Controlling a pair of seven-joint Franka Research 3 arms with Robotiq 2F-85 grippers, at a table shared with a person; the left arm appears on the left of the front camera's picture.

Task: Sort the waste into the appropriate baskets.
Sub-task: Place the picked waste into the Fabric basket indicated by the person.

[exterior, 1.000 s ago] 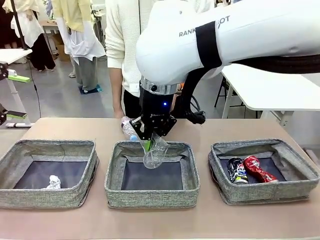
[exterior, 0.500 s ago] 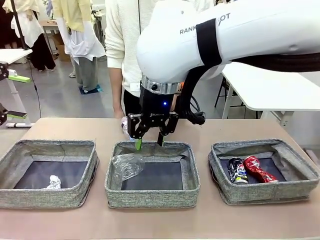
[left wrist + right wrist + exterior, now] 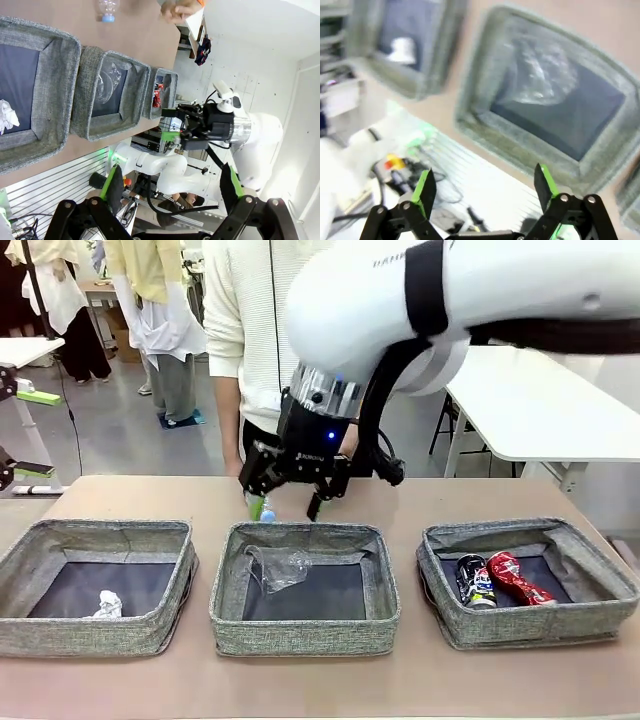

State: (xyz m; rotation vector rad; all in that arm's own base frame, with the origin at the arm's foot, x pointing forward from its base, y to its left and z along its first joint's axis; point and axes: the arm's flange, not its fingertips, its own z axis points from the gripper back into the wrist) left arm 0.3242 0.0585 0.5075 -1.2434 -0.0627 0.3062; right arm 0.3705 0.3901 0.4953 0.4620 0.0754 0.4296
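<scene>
Dropped clear plastic film now in middle basket; right fingers wide, empty, risen.

The right arm is a bulky, glossy white shell with a black band around one link and part of a grey printed word near its top edge. Below a silver ring at the wrist sits a black housing with a small blue light, and black cables loop beside it. The right gripper is black with linked fingers tipped in green pads. The left gripper has the same black linkage, round pivot screws and green pads. The person wears a cream ribbed knit sweater and dark trousers.
</scene>
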